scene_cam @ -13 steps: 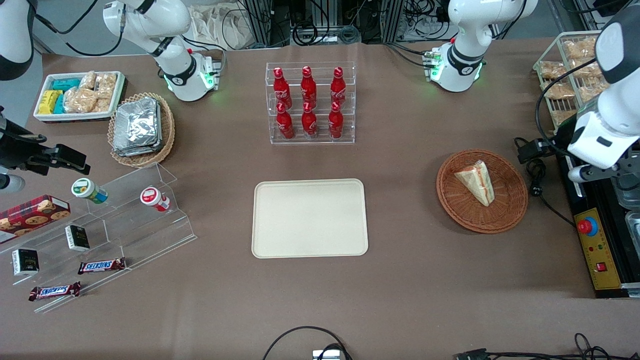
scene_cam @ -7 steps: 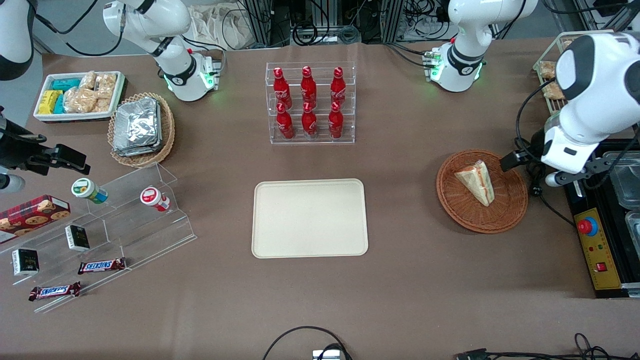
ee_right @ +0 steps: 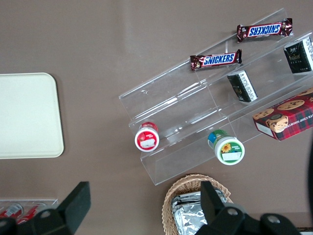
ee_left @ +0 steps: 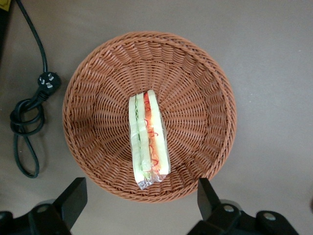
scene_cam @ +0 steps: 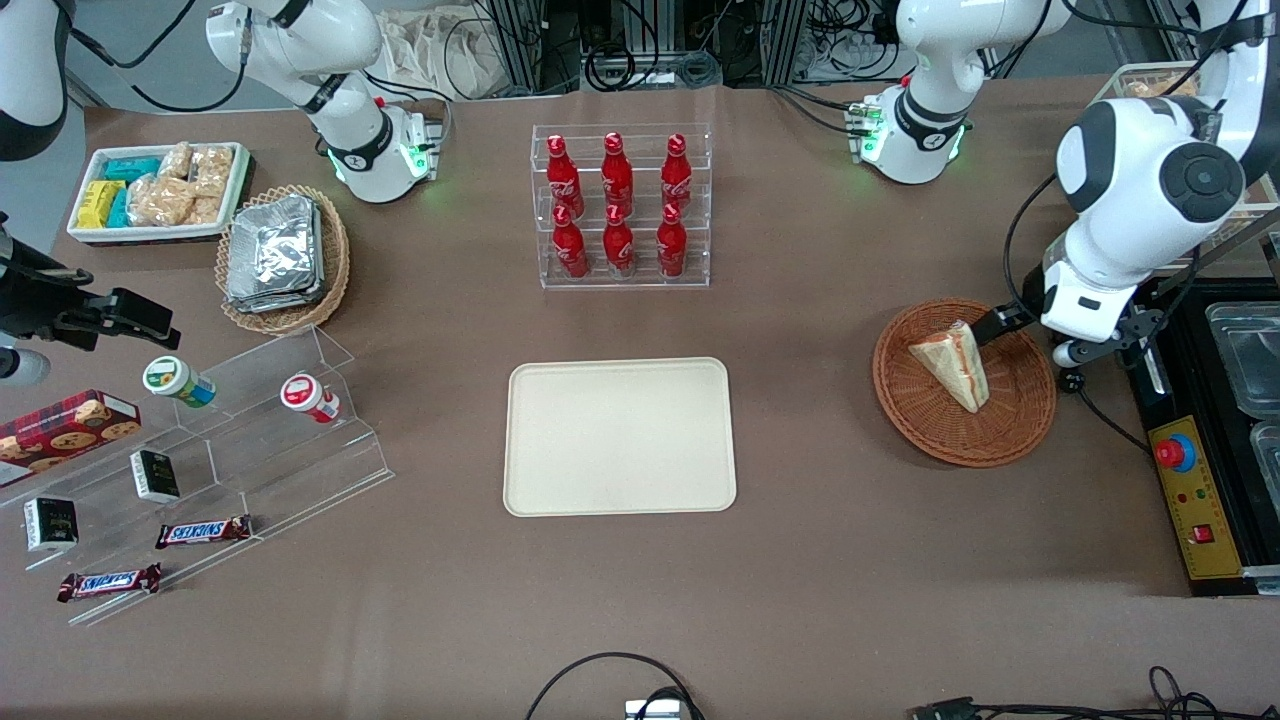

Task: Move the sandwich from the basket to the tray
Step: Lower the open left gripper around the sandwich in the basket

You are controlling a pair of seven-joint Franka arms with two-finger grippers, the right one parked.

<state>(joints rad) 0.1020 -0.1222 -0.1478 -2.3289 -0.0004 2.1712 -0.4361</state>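
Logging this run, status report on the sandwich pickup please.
Gripper open, above basket rim. Sandwich lying in basket, untouched. Tray bare; nothing in the way.

We look straight down on the basket (ee_left: 205,98), which rests on brown table covering, with the sandwich (ee_left: 148,139) lying on edge in its middle, filling layers facing up. The gripper (ee_left: 142,198) hangs above the basket's rim, its two fingers (ee_left: 73,198) spread wide. A coiled black cable (ee_left: 27,122) with its plug lies on the table beside the basket.
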